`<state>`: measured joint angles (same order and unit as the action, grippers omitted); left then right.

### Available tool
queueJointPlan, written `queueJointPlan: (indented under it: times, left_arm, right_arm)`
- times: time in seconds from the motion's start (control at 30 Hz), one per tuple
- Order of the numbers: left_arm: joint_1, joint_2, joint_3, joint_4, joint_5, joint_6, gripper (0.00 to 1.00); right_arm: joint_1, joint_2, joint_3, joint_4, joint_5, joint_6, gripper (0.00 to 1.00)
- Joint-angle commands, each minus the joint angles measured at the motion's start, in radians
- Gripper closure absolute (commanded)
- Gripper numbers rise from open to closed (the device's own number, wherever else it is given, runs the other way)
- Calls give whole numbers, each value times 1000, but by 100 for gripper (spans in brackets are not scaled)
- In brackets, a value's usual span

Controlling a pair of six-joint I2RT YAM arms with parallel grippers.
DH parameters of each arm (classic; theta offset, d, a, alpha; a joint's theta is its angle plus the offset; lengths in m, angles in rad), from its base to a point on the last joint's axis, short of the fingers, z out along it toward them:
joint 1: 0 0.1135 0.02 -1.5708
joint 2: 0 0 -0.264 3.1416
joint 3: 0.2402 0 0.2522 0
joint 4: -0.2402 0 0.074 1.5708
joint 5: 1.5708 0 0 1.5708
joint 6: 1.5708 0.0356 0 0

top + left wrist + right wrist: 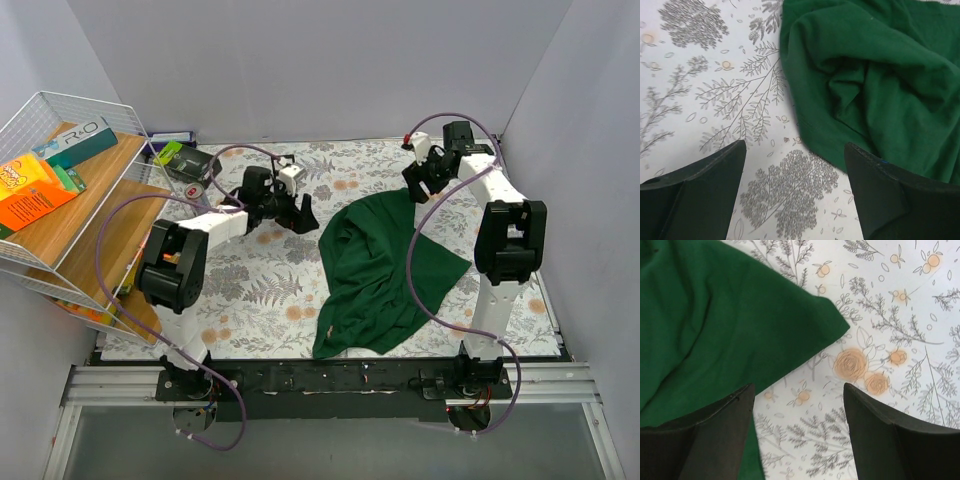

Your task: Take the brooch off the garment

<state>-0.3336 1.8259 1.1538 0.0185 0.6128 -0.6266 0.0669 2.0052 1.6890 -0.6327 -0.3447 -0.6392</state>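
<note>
Spread wide and holding nothing: left gripper (795, 150), hovering just off the crumpled left edge of the garment (875, 85). Likewise parted and empty: right gripper (797, 390), above the garment's far corner. Heaped between both grippers on the floral tablecloth (250, 290). No brooch in sight, probably folded under. Soft, light, limp cloth; best pinched at a hem and spread flat first.

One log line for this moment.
left gripper: jaws open, empty, at shirt edge | right gripper: jaws open, empty, at shirt edge | brooch: not seen
</note>
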Motion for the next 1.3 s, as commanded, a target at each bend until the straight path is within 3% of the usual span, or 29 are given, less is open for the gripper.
queueJointPlan:
  times: [0.0,0.23,0.4,0.67,0.93,1.03,1.1,1.13,1.2,1.27]
  left_arm:
    - [-42,94,87,-2,-24,-22,24]
    - [-87,234,185,1,-8,4,29]
    - [-113,308,248,-11,-42,22,33]
    - [-124,360,271,-43,-85,47,49]
    - [-124,319,208,-94,-55,67,57]
    - [-124,311,196,-124,-24,79,65]
    - [-124,315,207,-153,-7,85,74]
    - [-124,322,216,-167,-4,90,88]
    - [-120,325,260,-225,-27,110,100]
    - [-108,291,273,-249,-48,117,100]
  right_arm:
    - [5,96,136,-13,38,-80,22]
    - [2,234,261,-7,130,-178,21]
    - [2,316,360,-45,113,-209,20]
    - [7,349,363,-177,-59,-344,21]
    - [28,377,324,-144,-16,-303,25]
    - [50,397,330,-127,4,-280,43]
    - [65,405,325,-111,12,-252,62]
    - [70,408,325,-102,25,-238,67]
    - [82,408,349,-82,38,-182,83]
    - [80,380,371,-50,35,-133,92]
